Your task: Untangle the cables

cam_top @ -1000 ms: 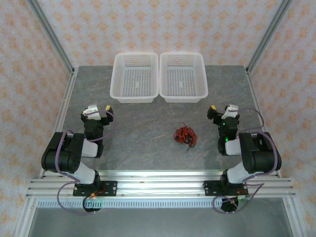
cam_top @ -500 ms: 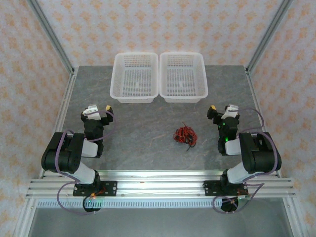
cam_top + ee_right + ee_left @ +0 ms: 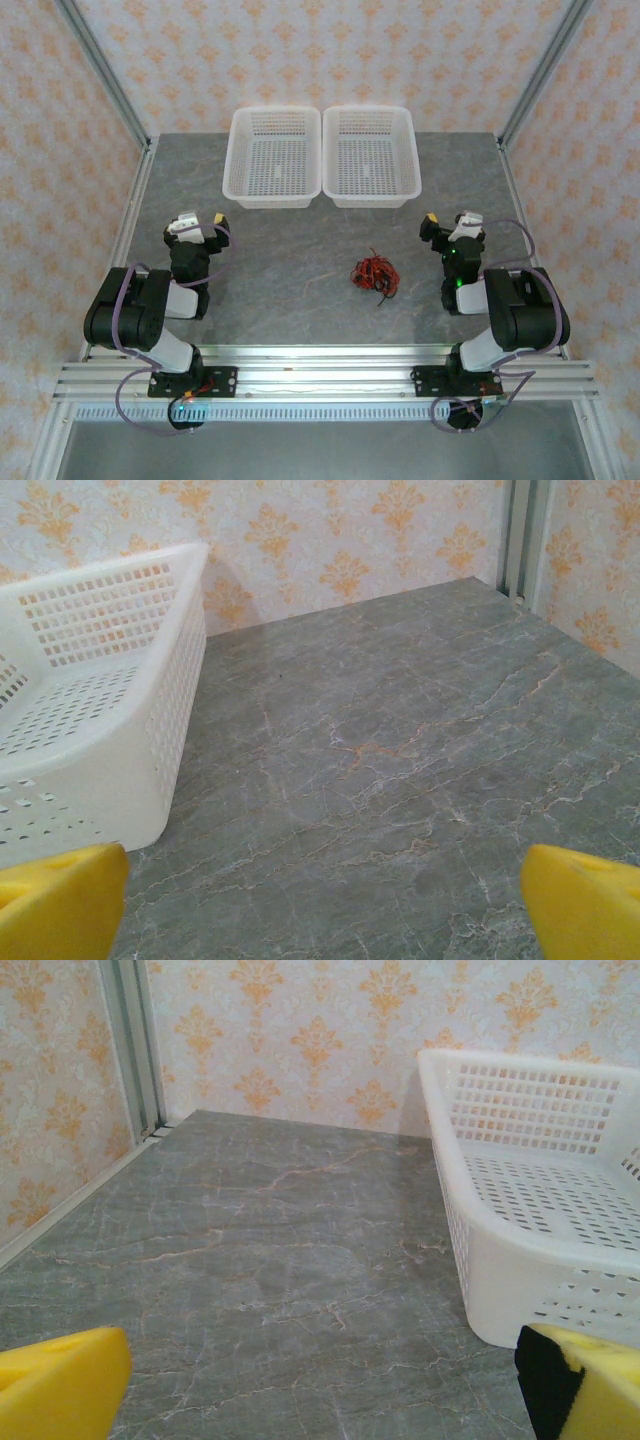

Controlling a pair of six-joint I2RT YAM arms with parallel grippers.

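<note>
Cables (image 3: 375,273): light, floppy, snag-prone clump; prob. best pinched at a loose outer strand. Left pincer (image 3: 200,221) & right pincer (image 3: 448,222) wide open, empty.

The thin, curly red and black cables (image 3: 375,273) lie bunched in one small, loose knot on the grey marbled surface (image 3: 280,290). The knot is right of the middle and nearer the front edge than the back. Red strands make up most of the clump, looping over one another. Darker black strands show along its lower right side, where a short end trails out toward the near edge. Another thin end pokes out at the top. How the strands cross is too small to tell.
</note>
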